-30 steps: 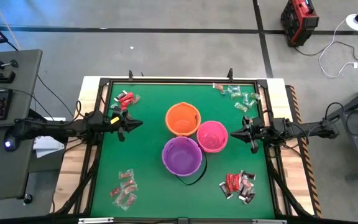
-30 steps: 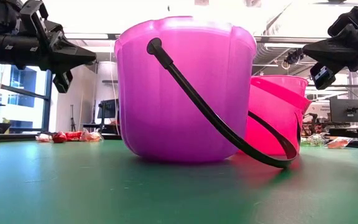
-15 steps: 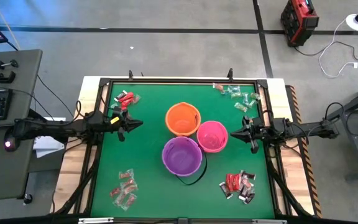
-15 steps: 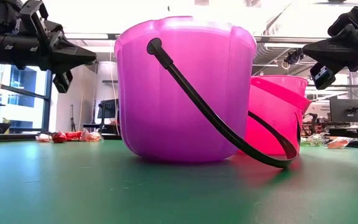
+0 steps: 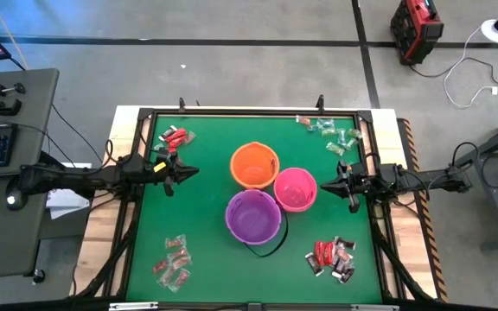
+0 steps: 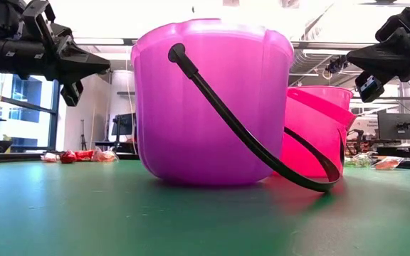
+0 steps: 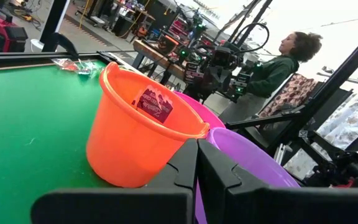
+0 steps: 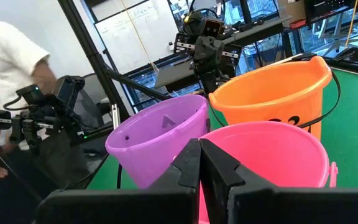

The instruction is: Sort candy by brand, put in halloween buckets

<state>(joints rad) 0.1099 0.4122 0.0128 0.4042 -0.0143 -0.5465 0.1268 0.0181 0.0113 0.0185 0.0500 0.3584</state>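
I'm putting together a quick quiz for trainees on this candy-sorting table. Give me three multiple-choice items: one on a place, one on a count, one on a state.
1. Which bucket stands nearest the right pincer?
A orange
B pink
C purple

2. How many candy piles lie on the green table?
A two
B three
C four

3. How do both pincers stand?
A shut, empty
B open
C holding candy

Answers:
1 B: the pink bucket sits beside the right pincer.
2 C: one candy pile lies in each corner of the table.
3 A: the left pincer and the right one hover with fingers together, nothing between.
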